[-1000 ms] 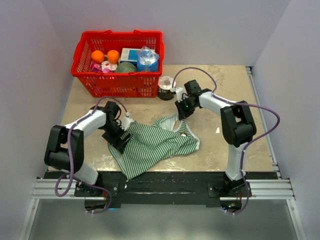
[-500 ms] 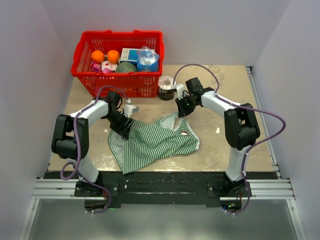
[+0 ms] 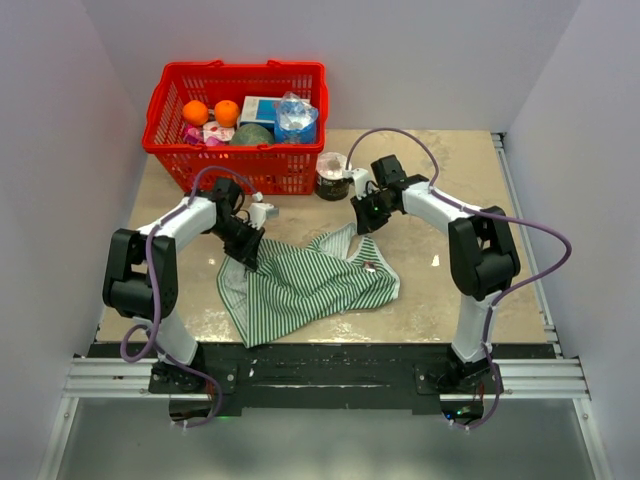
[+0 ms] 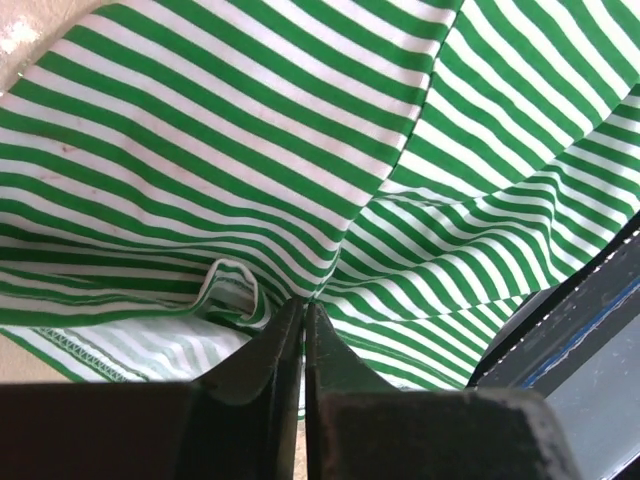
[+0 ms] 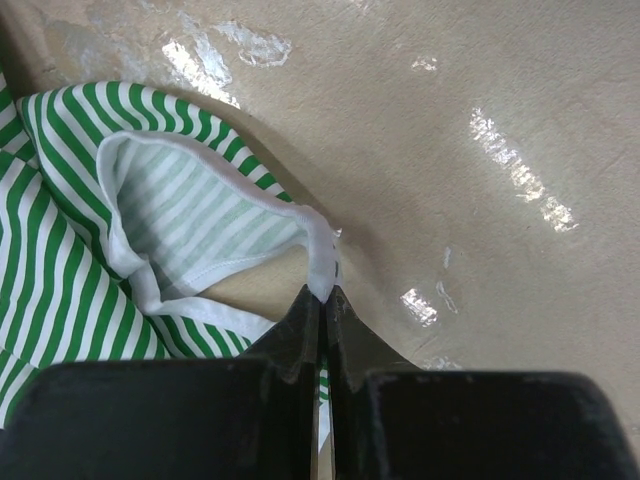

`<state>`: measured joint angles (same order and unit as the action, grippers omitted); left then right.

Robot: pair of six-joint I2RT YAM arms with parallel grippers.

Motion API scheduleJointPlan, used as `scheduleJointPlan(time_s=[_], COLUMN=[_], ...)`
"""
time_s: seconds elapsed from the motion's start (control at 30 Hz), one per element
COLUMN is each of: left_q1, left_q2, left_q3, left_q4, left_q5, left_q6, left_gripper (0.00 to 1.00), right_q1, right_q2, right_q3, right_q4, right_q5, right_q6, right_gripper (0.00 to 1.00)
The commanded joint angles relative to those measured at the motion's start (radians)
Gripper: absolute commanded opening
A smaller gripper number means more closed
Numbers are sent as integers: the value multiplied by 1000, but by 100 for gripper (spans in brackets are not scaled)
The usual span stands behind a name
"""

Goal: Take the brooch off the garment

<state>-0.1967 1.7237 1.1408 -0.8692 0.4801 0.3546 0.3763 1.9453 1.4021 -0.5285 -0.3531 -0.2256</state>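
The green-and-white striped garment [image 3: 305,285] lies crumpled on the table between the two arms. My left gripper [image 3: 249,256] is at its upper left edge. In the left wrist view its jaws [image 4: 303,306] are shut, with a fold of striped garment [image 4: 300,150] pinched at the tips. My right gripper [image 3: 359,225] is at the top right strap. In the right wrist view it [image 5: 322,293] is shut on the white trim [image 5: 318,240] of an opening, lifting it off the table. A tiny dark spot [image 3: 368,267] sits on the cloth near the neckline; I cannot tell whether it is the brooch.
A red basket [image 3: 170,150] with oranges, a box and a bottle stands at the back left. A dark jar [image 3: 331,177] stands just right of it, close to the right arm. The black front rail [image 3: 330,365] runs below the garment's hem.
The left gripper moved back to the garment's upper left edge and shut on a fold of the cloth. The right gripper kept its grip on the trim and hardly moved.
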Motion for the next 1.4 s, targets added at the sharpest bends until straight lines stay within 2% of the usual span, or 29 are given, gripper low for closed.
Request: scheduleJointPlan(time_s=[0.0, 0.03, 0.1, 0.13, 0.17, 0.23, 0.33, 0.43, 0.57, 0.7, 0.9, 1.17, 1.27, 1.3, 1.37], left_q1=[8, 8, 8, 8, 8, 8, 2, -9, -9, -10, -13, -23, -23, -23, -23], left_q2=[-59, -71, -98, -98, -90, -70, -99, -133, -141, -147, -159, -141, -127, -128, -147], left_q3=[39, 39, 33, 33, 36, 30, -24, -81, -116, -147, -165, -207, -213, -214, -207], left_q4=[9, 15, 32, 29, 18, 7, 74, 162, 248, 303, 311, 326, 315, 306, 289], left_q5=[71, 77, 66, 66, 55, 46, 35, -1, -43, -12, 98, 63, 58, 57, 61], left_q6=[-9, -5, -8, -2, 3, 20, 38, 55, 55, 53, 79, 116, 136, 142, 153], left_gripper=[6, 3, 4, 18, 26, 37, 44, 46, 44, 40, 43, 40, 32, 24, 15], right_q1=[-5, -5, -4, -4, -5, -5, -5, -4, -4, -4, -4, -4, -5, -5, -5], right_q2=[-45, -45, -45, -45, -46, -43, -45, -46, -54, -59, -65, -63, -63, -63, -69], right_q3=[17, 17, 11, 9, 6, 6, 8, 8, 0, -9, -15, -20, -15, -15, -11], right_q4=[21, 22, 24, 25, 25, 27, 28, 28, 28, 35, 39, 44, 45, 47, 42], right_q5=[20, 20, 19, 17, 17, 19, 23, 25, 31, 32, 46, 49, 52, 52, 62], right_q6=[9, 9, 11, 12, 12, 12, 12, 12, 12, 14, 15, 17, 17, 17, 17], right_gripper=[0, 0, 0, 0, 0, 0, 0, 0, 0, 0, 0, 0, 0, 0, 0])
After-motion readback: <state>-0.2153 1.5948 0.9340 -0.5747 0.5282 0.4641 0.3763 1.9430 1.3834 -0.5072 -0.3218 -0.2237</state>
